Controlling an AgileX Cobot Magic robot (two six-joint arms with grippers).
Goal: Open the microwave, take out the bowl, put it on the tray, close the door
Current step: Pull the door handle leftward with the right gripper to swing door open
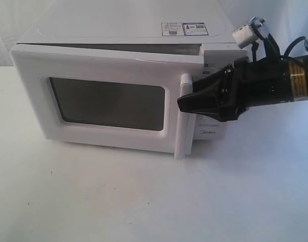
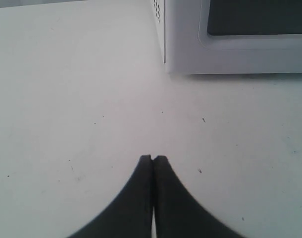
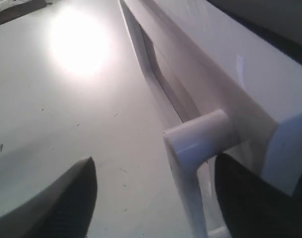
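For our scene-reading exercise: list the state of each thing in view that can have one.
door: slightly ajar.
right gripper: open, straddling the handle, not clamped.
left gripper: shut, empty, above the table.

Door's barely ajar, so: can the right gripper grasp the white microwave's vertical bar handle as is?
Probably yes: the open black right gripper straddles the white vertical bar handle, with nothing between.

"Midea" on microwave [image 1: 113,30] front, top stickers [image 1: 184,28] unreadable
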